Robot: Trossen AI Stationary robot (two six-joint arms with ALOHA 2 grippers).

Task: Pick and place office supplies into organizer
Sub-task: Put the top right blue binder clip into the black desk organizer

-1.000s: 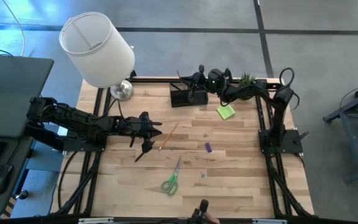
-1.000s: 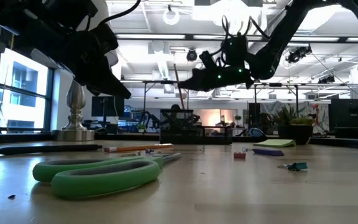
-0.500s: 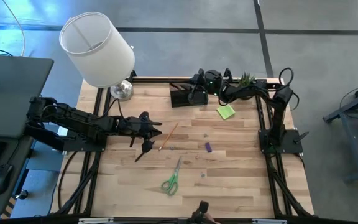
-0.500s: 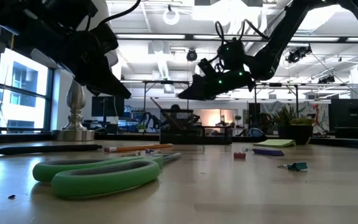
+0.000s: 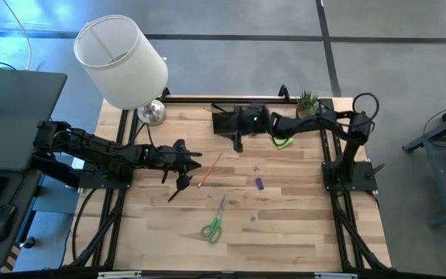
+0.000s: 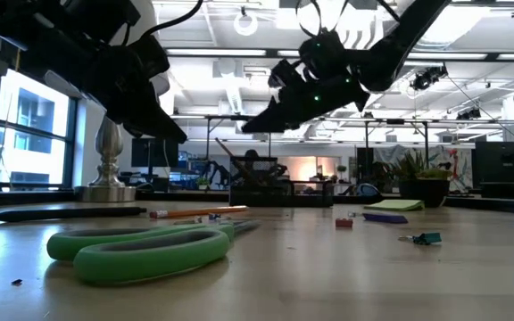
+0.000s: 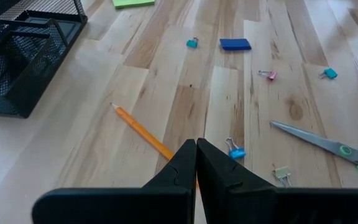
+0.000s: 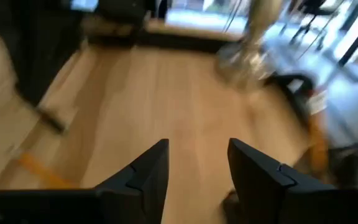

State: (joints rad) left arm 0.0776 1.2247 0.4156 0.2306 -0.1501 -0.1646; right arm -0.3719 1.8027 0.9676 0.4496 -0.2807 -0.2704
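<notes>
Fingers first, operator: from the high view you cannot judge either pair. The right gripper (image 5: 238,139) hangs over the near edge of the organizer (image 5: 227,120), which sits at the table's far side beside the lamp (image 5: 122,62). One thin item lies slanted across its compartments; what else is inside you cannot tell. The left gripper (image 5: 186,167) waits mid-table on its own side, just beside the pencil (image 5: 210,169), whose long axis runs diagonally from near-left to far-right. The scissors (image 5: 214,221) lie nearer the front edge, handles toward the front. The purple block (image 5: 259,184) sits alone toward the right, with bare wood around it, and the sticky-note pad (image 5: 283,141) is partly under the right arm.

Low view: the right gripper (image 6: 261,116) hovers well clear of the tabletop, above the organizer (image 6: 279,192). The scissors (image 6: 150,250) fill the foreground, and the pencil (image 6: 199,212) lies flat behind them.

Left wrist view: the left gripper's fingers (image 7: 182,165) are pressed together and hold nothing. The pencil (image 7: 143,130) runs from their tips toward the mesh organizer (image 7: 23,56), point away. Small clips are scattered on the wood, and the scissors' blade (image 7: 306,140) is off to one side.

Right wrist view: you see the right gripper's fingers (image 8: 151,168) parted, with nothing between them, over open tabletop.
</notes>
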